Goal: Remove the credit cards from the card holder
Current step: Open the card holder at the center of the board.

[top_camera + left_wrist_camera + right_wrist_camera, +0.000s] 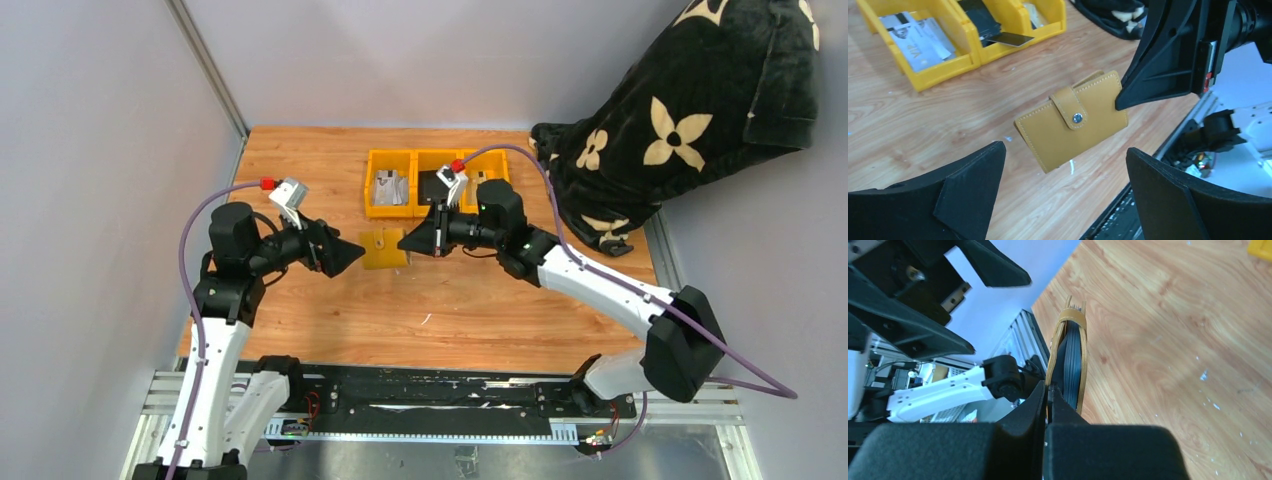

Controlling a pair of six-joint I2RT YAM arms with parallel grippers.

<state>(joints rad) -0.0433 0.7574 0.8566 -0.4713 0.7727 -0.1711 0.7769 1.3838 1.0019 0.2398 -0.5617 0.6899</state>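
The card holder (385, 249) is a mustard-yellow wallet, snapped shut and held above the wooden table. My right gripper (406, 242) is shut on its right edge. In the right wrist view the gripper (1048, 388) pinches one yellow flap (1083, 340), with grey-blue lining edge-on between the flaps. My left gripper (358, 253) is open just left of the wallet, apart from it. In the left wrist view its jaws (1064, 149) stand wide on either side below the wallet (1058, 135). A thin dark card (1009, 39) lies on a bin rim. I cannot see cards inside the wallet.
Three yellow plastic bins (390, 205) stand in a row at the back of the table; the left one holds pale packets (918, 37), the middle one a black item (975, 15). A black blanket with cream flowers (680, 120) is heaped at the back right.
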